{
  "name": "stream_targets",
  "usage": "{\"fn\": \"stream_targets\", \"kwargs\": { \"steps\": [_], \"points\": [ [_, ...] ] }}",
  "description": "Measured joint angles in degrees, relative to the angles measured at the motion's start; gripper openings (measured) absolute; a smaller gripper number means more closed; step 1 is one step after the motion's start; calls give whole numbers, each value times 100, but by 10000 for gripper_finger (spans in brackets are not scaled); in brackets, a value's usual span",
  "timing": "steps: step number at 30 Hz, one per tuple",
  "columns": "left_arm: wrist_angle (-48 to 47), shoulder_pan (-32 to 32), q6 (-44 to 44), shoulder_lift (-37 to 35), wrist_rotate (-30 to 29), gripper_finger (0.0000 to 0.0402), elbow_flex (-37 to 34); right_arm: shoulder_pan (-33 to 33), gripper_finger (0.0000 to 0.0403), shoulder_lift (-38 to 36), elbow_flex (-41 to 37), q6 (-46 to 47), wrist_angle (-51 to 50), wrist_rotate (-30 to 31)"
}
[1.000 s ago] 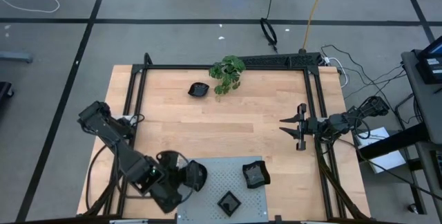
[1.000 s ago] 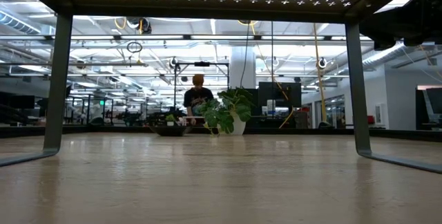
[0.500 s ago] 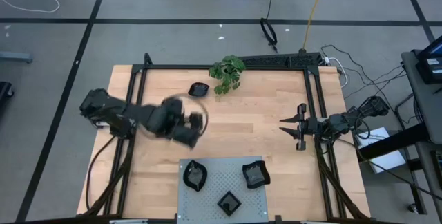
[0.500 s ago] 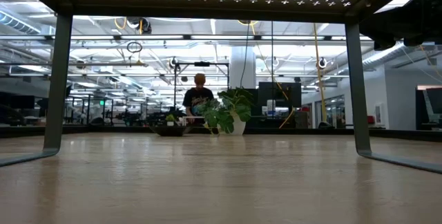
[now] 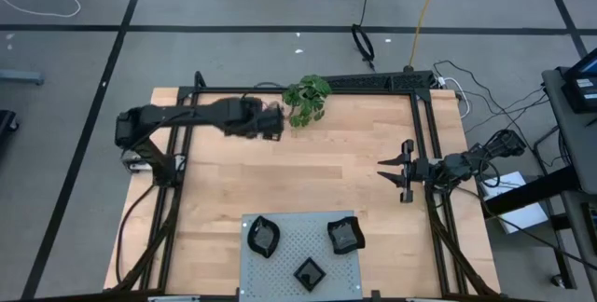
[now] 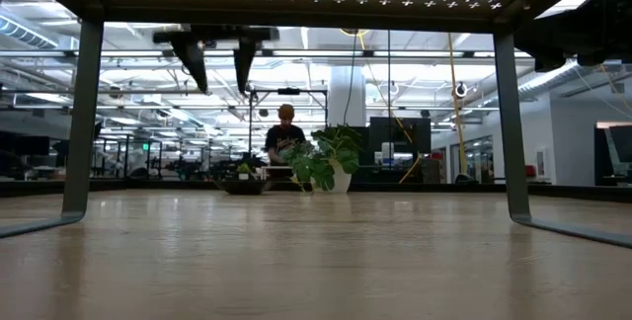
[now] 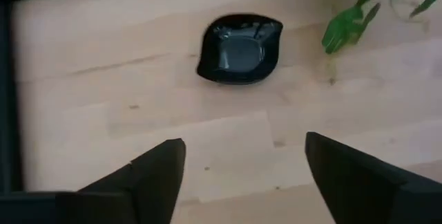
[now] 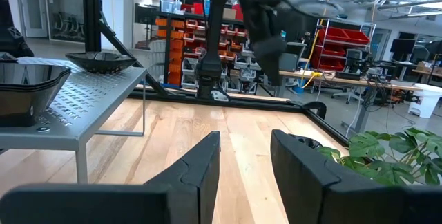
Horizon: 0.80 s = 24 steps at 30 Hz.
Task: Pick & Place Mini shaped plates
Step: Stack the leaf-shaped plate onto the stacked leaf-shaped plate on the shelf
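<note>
Wooden tabletop (image 5: 308,181) lay bare around the last loose plate (image 7: 239,47), which sat just beside the plant (image 5: 308,99), three others already on the grey panel (image 5: 298,246). My left gripper (image 7: 242,165) hovered above it, fingers spread wide; a careless descent, I judged, could snag a leaf or skid the glossy dish. Right gripper (image 5: 408,171) waited at the table's edge, half parted.

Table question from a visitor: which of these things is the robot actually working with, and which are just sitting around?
Part of the job:
- three black dishes on the grey panel
- black dish on the wood
- left claw, open above that dish
- grey panel

Just lying about:
- green plant
- right claw, waiting at the table's right side
</note>
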Motion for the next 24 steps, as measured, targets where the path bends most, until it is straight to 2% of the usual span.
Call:
{"fn": "stream_targets", "kwargs": {
  "steps": [6, 9, 11, 16, 24],
  "points": [
    [1067, 1027, 1699, 2, 1086, 245, -670, 0, 118, -1, 1, 1, -1, 1],
    [1152, 1346, 2767, 0, 1327, 232, -893, 1, 118, 1, 0, 1, 0, 1],
    [1146, 1516, 3161, 0, 1310, 231, -1028, 2, 118, 1, -1, 1, 0, 1],
    [1318, 2048, 3545, 0, 1354, 247, -1292, 2, 118, 1, 1, 1, -1, 1],
    [2616, 2758, 4898, 0, 2098, 302, -2012, 2, 118, 1, 0, 0, -1, 1]
  ]
}}
